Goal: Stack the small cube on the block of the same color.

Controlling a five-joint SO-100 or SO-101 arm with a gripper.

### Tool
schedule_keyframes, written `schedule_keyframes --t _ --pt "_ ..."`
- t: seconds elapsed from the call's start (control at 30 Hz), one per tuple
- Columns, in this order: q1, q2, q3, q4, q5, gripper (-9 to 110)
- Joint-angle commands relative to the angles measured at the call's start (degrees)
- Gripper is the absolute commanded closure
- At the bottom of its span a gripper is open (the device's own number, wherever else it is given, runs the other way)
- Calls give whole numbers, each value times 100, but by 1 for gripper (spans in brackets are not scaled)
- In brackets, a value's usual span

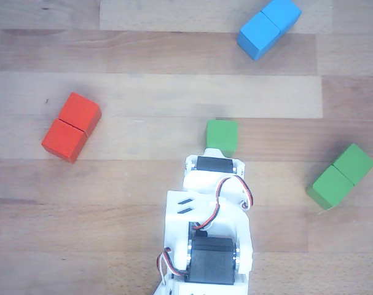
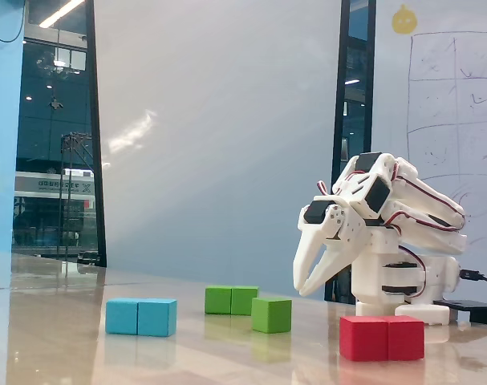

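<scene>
The small green cube sits on the wooden table just beyond my arm; in the fixed view it is at the centre front. The green double block lies to the right in the other view, well apart from the cube; in the fixed view it lies behind the cube. My gripper hangs tilted down, above the table and to the right of the cube, holding nothing. Its jaws look closed together. In the other view the wrist covers most of the gripper, which ends just short of the cube.
A red double block lies at the left and a blue double block at the top right in the other view. In the fixed view the red block is in front of my arm's base.
</scene>
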Motion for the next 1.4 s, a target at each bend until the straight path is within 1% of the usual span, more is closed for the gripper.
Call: schedule_keyframes --t 0.0,0.3,0.4,0.53,0.7,0.9,1.03,1.17,1.37 --pt "-35 176 -70 53 9 101" --pt "-9 167 -105 53 -79 101" --pt "9 -97 -448 18 -79 101" --pt "18 -1345 -1564 -79 -79 101" --pt "18 -3357 -3094 -62 -79 101" --pt "-9 -5440 -4500 -53 -79 101" --pt "-35 -6372 -4992 -53 -79 101" --pt "-44 -6935 -5115 -53 -79 100" --pt "18 -7392 -5133 -53 -79 92"
